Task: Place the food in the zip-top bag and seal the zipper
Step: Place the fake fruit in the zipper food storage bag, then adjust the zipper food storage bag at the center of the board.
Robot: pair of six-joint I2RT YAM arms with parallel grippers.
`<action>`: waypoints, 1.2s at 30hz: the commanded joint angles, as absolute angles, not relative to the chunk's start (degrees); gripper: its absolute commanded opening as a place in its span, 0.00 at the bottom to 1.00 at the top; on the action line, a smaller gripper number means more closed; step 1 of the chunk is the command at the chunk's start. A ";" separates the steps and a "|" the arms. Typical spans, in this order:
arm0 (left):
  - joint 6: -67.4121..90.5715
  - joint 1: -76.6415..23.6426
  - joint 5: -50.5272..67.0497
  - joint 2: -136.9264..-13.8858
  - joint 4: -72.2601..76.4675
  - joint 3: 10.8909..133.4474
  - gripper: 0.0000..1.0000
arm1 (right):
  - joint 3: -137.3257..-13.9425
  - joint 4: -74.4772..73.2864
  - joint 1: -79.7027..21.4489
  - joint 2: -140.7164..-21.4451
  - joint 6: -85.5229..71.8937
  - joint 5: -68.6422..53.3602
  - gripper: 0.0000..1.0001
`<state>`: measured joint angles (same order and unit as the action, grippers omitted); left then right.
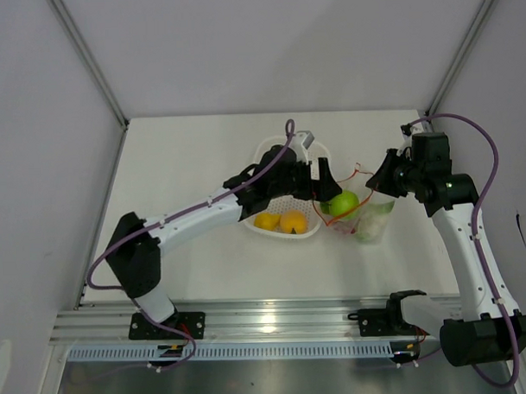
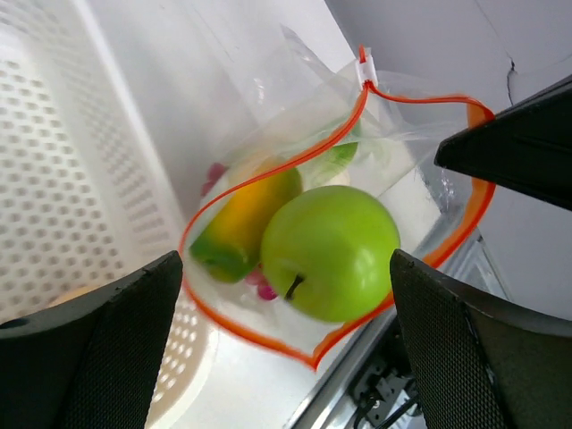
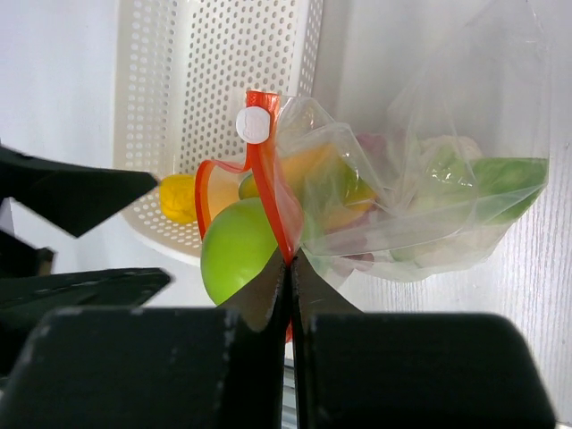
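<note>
Left gripper (image 2: 286, 268): jaws spread wide, holding nothing. It points at the green apple (image 2: 331, 250), which shows between its two fingers. The apple sits in the mouth of the zip-top bag (image 2: 407, 170), ringed by the open orange-red zipper (image 2: 420, 100). Beside the apple, inside the bag, lies the orange-yellow mango (image 2: 241, 223), with small pink-red pieces next to it.

Right gripper (image 3: 290, 268): jaws closed on the zipper strip, pinching the bag's mouth edge just below the white slider (image 3: 254, 125).

The bag is held up by the right gripper, just right of the white perforated basket (image 1: 270, 149). Two items lie in the basket's near side — a yellow fruit (image 1: 266, 221) and an orange fruit (image 1: 292, 222).
</note>
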<state>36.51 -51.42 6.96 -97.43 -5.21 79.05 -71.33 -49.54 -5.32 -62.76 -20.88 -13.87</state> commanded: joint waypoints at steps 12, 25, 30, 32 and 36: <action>33.13 -48.34 0.95 -86.30 -0.35 64.08 0.40 | -73.21 -48.43 -4.66 -61.44 -21.62 -17.40 0.00; 37.62 -48.52 8.17 -94.30 3.87 65.39 0.59 | -73.39 -48.43 -4.39 -61.52 -21.09 -17.75 0.00; 37.79 -48.60 11.06 -96.76 3.69 67.76 0.53 | -73.21 -48.43 -4.39 -61.61 -21.18 -17.49 0.00; 37.88 -48.60 12.91 -98.08 3.87 68.64 0.46 | -73.04 -48.43 -4.31 -61.61 -21.18 -17.23 0.00; 36.66 -48.78 17.47 -99.93 4.48 71.36 0.24 | -73.04 -48.34 -4.13 -61.79 -21.53 -16.26 0.00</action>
